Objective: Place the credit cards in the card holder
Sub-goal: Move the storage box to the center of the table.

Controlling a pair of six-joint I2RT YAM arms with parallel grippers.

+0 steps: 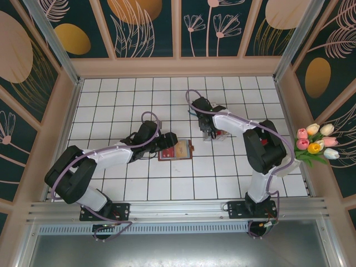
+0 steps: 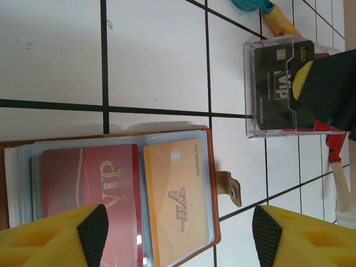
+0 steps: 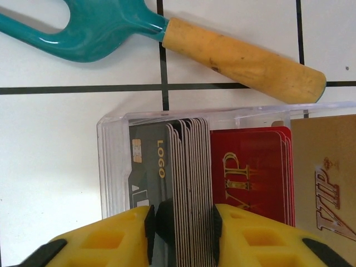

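The right gripper [image 3: 183, 222] had its jaws narrowly parted, pads flanking the grey credit cards [image 3: 189, 167] stacked in the clear box [image 3: 111, 167] mid-table. I couldn't tell whether it squeezed them. The left gripper [image 2: 179, 236] hung wide open and empty over the open card holder [image 1: 181, 150] alongside, which held a red card [image 2: 89, 178] and a tan card [image 2: 178, 189] in its sleeves.

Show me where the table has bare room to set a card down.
Bare tiles: the far-left stretch between back wall and left arm, and the near strip between the arm bases. Crowded: the middle, around card holder, clear box and garden fork.
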